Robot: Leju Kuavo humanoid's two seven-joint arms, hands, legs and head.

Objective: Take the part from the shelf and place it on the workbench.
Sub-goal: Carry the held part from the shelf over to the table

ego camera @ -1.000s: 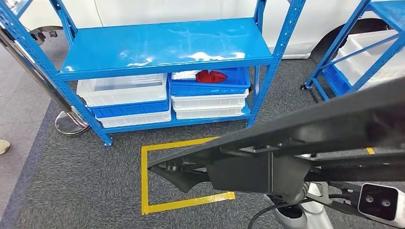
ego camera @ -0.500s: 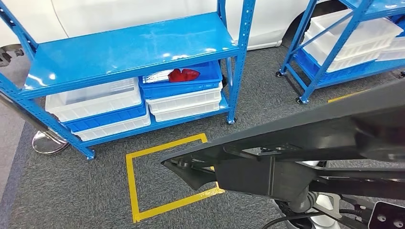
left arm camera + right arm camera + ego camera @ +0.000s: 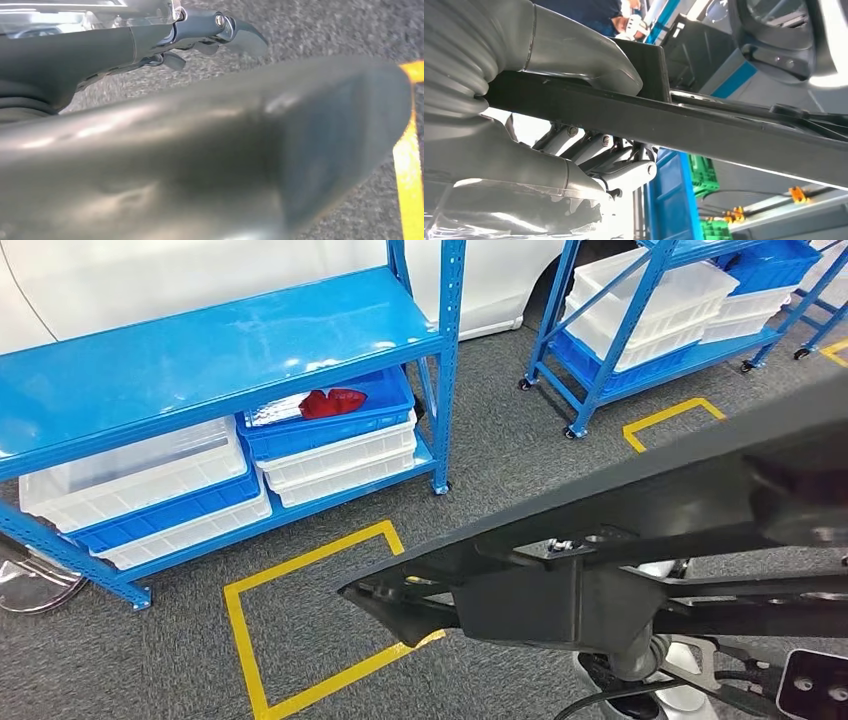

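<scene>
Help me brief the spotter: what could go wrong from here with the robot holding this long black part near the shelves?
1. The black part juts far across and ahead of the body; a turn or step could swing its tip into the blue shelf post.
2. The right hand grips the part on a narrow bar, so the long overhang might tilt or slip in the grasp.

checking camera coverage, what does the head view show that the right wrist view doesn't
Head view: the blue shelf, a red item in its blue bin, and the yellow floor square. Right wrist view: the robot hand gripping above and below, and a person behind. Both: the long black part.
</scene>
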